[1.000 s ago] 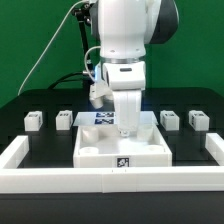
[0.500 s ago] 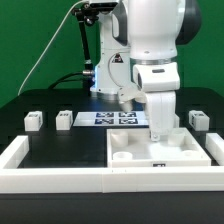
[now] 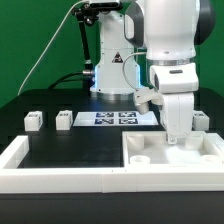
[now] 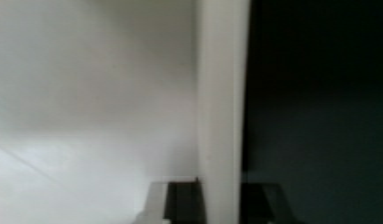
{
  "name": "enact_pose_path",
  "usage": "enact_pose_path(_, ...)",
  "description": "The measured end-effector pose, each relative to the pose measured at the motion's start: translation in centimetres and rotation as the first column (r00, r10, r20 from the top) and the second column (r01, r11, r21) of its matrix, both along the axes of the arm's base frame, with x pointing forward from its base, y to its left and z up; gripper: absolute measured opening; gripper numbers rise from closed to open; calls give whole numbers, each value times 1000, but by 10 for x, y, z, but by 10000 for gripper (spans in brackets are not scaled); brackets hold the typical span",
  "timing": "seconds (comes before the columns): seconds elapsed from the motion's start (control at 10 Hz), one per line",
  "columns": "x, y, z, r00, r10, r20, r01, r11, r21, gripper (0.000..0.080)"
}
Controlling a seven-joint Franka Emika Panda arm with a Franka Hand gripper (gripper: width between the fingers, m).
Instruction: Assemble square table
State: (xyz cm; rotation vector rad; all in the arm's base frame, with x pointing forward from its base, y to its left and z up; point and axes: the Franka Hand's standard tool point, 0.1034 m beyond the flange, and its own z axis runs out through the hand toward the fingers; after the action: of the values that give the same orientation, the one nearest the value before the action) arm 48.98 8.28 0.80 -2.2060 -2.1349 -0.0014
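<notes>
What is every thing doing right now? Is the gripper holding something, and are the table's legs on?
gripper: shut, pinching the square tabletop's rim.
square tabletop: flat on the table, rim up, no legs on it.
table legs: three in view, loose on the table, none attached.
marker board: lying flat, untouched.

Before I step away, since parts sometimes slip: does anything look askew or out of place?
Nothing stands out. The square top lies flat in the corner of the border wall on the exterior view's right, the gripper shut on its rim; legs sit in a row behind.
</notes>
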Motion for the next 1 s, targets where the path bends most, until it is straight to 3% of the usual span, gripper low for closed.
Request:
enact_pose_path(0.4, 0, -1, 0, 1000, 0, -9, 0, 1000, -3, 67)
enact_pose_path(0.6, 0, -2, 0, 1000, -2, -10, 2, 1000, -3, 401)
enact_pose_path(0.7, 0, -2, 0, 1000, -2, -10, 2, 1000, -3, 401)
enact_pose_path(0.8, 0, -2, 0, 1000, -2, -10, 2, 1000, -3, 573)
enact_pose_path(0.9, 0, -2, 0, 1000, -3, -10, 3, 1000, -3, 573)
enact_pose_path(1.0, 0, -2, 0, 1000, -3, -10, 3, 1000, -3, 634)
